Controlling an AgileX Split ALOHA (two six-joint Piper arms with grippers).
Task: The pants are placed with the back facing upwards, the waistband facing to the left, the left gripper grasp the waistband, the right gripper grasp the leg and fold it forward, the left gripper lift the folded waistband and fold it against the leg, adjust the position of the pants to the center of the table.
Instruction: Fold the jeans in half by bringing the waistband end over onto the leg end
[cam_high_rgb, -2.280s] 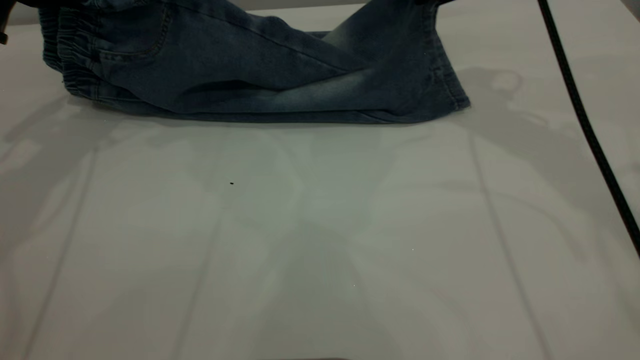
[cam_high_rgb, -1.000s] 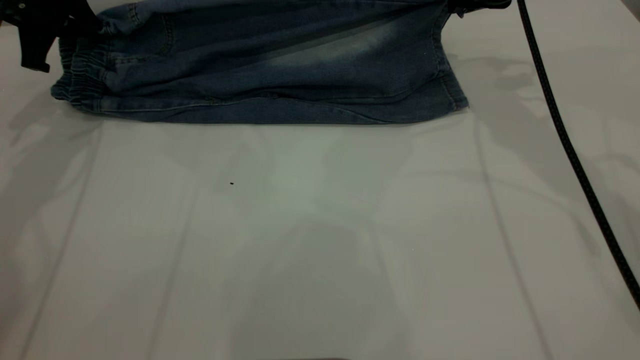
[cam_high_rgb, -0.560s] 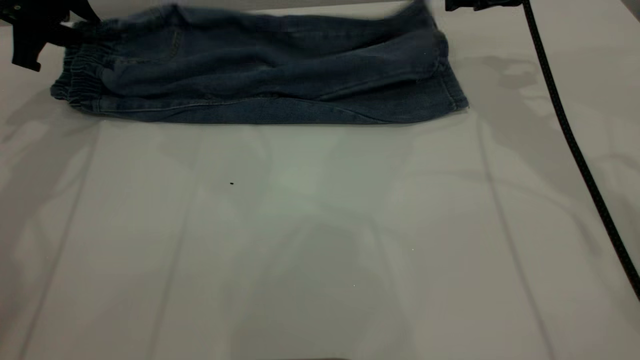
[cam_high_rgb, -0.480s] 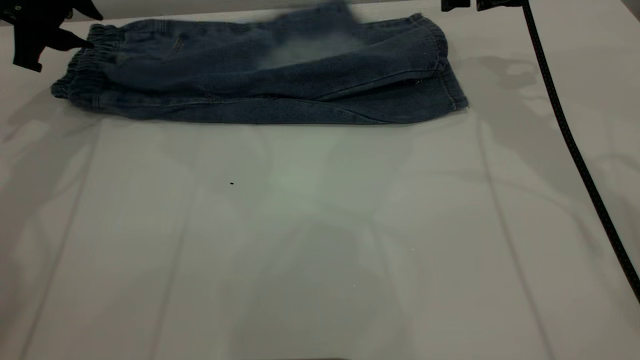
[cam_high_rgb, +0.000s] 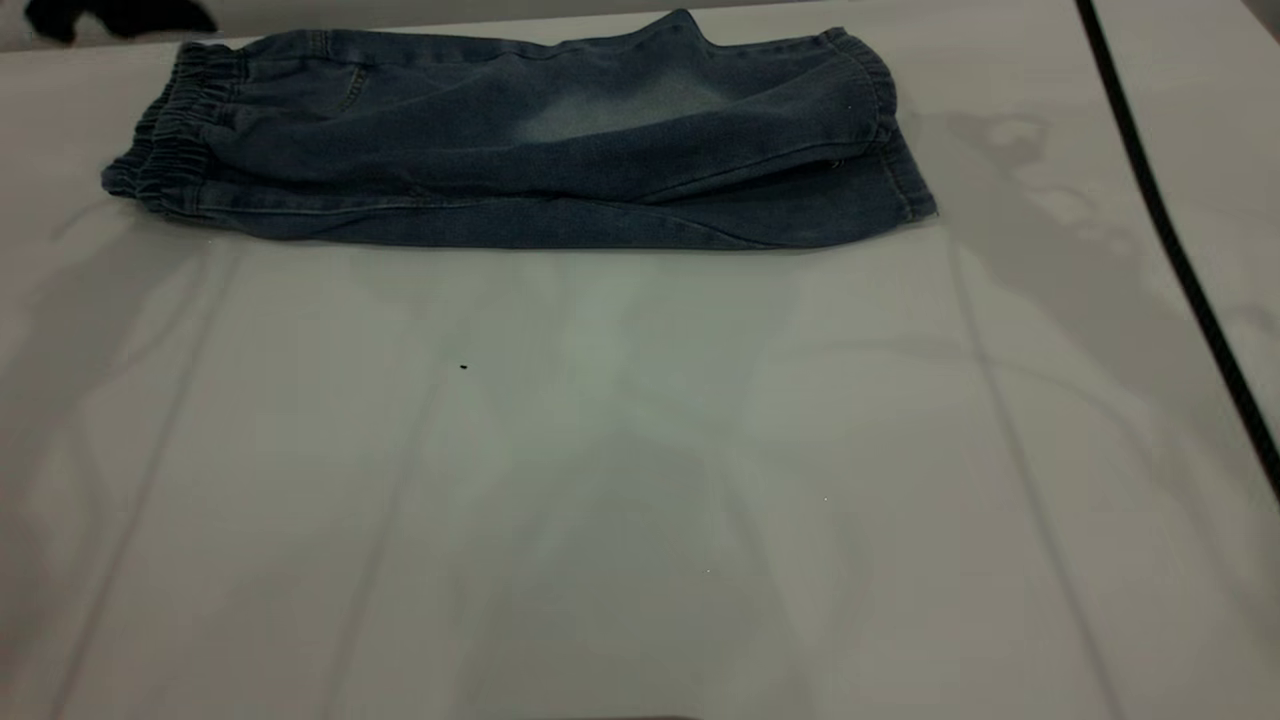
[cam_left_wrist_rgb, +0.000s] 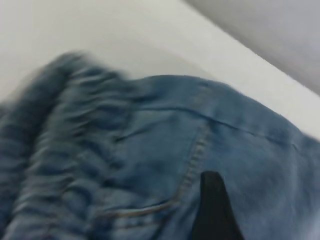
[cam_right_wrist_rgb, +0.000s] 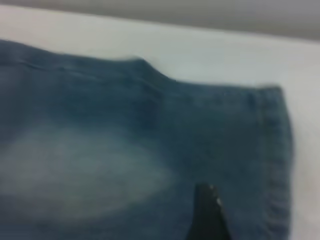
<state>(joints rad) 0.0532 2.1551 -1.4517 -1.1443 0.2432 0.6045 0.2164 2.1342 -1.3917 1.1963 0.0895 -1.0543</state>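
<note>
The pants (cam_high_rgb: 520, 150) lie folded lengthwise at the far side of the table (cam_high_rgb: 640, 450). The elastic waistband (cam_high_rgb: 175, 130) points left and the cuffs (cam_high_rgb: 880, 130) point right. The leg (cam_high_rgb: 620, 105) with the pale oval fade lies on top of the other leg. My left gripper (cam_high_rgb: 120, 15) hovers just behind the waistband, open, holding nothing; one black fingertip (cam_left_wrist_rgb: 212, 200) shows above the back pocket (cam_left_wrist_rgb: 150, 190). My right gripper is out of the exterior view; its one visible fingertip (cam_right_wrist_rgb: 206, 205) hangs over the leg near the cuff (cam_right_wrist_rgb: 272, 165), holding nothing.
A black cable (cam_high_rgb: 1170, 250) runs diagonally down the table's right side. A tiny dark speck (cam_high_rgb: 463, 367) sits on the tabletop in front of the pants. Wide bare tabletop stretches from the pants to the near edge.
Both grippers have let go of the pants. The lifted leg has dropped flat onto the other leg. The left gripper has pulled back; the right one has left the exterior view.
</note>
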